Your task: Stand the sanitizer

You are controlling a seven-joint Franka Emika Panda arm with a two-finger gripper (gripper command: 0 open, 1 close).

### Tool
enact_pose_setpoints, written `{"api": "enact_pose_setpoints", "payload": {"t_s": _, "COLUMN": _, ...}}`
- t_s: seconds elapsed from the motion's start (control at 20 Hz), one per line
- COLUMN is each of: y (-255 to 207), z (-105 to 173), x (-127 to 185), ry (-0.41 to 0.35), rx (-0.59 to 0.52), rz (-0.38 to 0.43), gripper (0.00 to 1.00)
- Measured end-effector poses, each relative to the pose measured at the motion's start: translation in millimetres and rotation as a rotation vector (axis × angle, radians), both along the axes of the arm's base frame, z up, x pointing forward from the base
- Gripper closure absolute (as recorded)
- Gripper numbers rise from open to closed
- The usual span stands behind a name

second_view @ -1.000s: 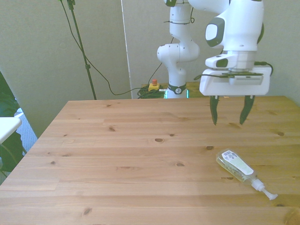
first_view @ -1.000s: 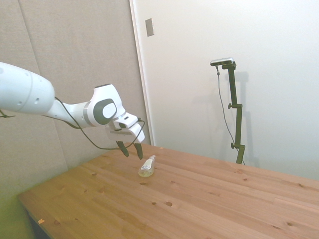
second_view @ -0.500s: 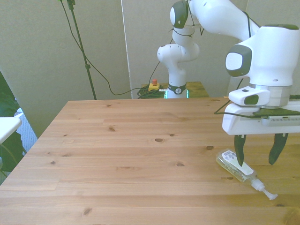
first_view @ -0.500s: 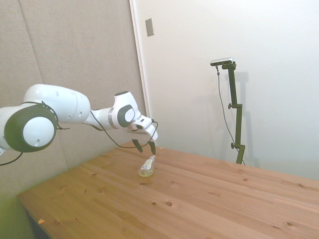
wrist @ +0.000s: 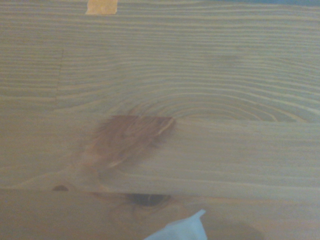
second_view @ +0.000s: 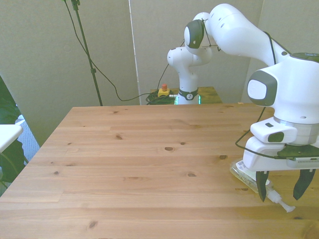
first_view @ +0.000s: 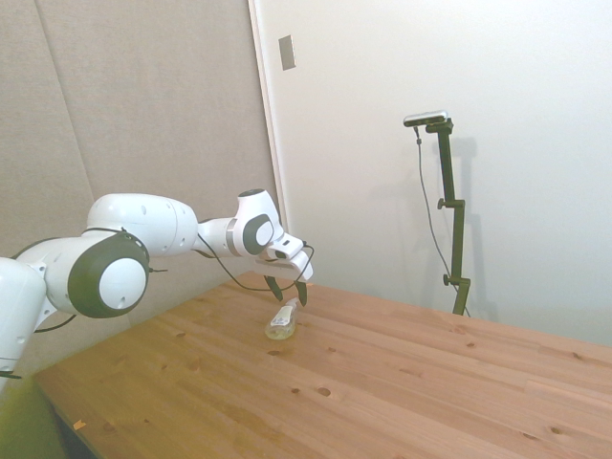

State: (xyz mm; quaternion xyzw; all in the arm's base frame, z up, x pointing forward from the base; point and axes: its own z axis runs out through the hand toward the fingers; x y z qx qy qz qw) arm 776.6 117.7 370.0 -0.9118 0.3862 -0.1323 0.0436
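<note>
We are seeing the sanitizer [second_view: 250, 180] lying on its side on the wooden table [second_view: 139, 159], near the edge at the front view's right, its white pump nozzle [second_view: 282, 203] pointing toward the near corner. The gripper [second_view: 283, 185] is hanging just above it with fingers [second_view: 262, 185] spread wide, gripping nothing, one on each side of the bottle's neck.

The sanitizer [second_view: 252, 179] lies flat on the table [second_view: 129, 164], near its front edge toward the front view's right corner. My gripper [second_view: 282, 186] hangs right over its nozzle end, fingers apart, straddling it.
</note>
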Motion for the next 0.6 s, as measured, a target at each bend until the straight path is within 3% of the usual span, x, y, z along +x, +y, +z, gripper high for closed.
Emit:
{"api": "enact_pose_setpoints", "payload": {"t_s": 0.15, "y": -3.8, "z": -4.7, "x": 7.3, "ry": 0.001, "rx": -0.004, "rz": -0.006, "gripper": 0.0}}
{"api": "enact_pose_setpoints", "payload": {"t_s": 0.2, "y": -4.9, "z": -5.9, "x": 8.6, "ry": 0.004, "rx": -0.005, "rz": -0.008, "gripper": 1.0}}
{"api": "enact_pose_setpoints", "payload": {"t_s": 0.6, "y": -10.1, "z": -10.6, "x": 11.8, "ry": 0.032, "rx": 0.003, "rz": -0.009, "gripper": 1.0}}
